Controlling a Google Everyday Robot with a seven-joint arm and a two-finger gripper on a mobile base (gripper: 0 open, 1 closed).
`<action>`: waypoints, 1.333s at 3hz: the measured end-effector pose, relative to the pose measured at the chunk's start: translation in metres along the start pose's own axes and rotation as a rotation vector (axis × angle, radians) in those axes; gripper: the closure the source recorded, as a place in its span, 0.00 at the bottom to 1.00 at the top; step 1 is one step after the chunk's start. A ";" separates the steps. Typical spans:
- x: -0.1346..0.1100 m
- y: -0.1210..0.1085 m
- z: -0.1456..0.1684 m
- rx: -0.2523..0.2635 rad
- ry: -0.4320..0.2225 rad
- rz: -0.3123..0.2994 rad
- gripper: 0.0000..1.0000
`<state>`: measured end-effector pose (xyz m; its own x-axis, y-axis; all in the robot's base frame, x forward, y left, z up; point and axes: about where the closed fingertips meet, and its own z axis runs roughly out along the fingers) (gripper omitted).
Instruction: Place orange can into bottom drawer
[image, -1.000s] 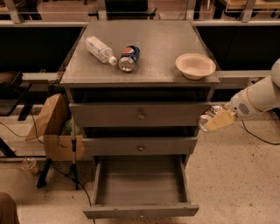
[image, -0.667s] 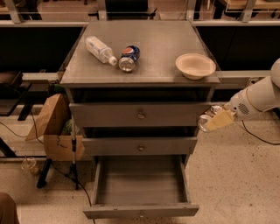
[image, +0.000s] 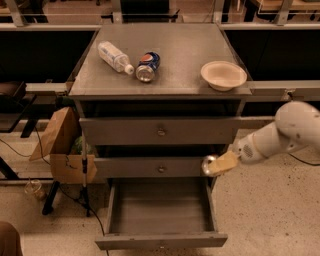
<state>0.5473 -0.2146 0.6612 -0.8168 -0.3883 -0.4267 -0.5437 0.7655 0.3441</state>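
Orange can (image: 210, 165): held sideways in the clenched jaws of the gripper (image: 223, 162), beside the middle drawer (image: 150, 167), above the right rim of the open bottom drawer (image: 160, 241); best carried left over the tray's middle, lowered, then released.

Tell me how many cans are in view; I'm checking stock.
2. A blue can lies on the cabinet top beside the bottle; the orange can is held in the gripper by the middle drawer's right end.
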 end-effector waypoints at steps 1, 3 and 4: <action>0.047 0.058 0.113 -0.187 0.071 0.208 1.00; 0.067 0.105 0.190 -0.308 0.110 0.283 1.00; 0.063 0.106 0.191 -0.306 0.087 0.275 1.00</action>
<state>0.4748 -0.0601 0.5108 -0.9455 -0.2428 -0.2168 -0.3249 0.6637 0.6737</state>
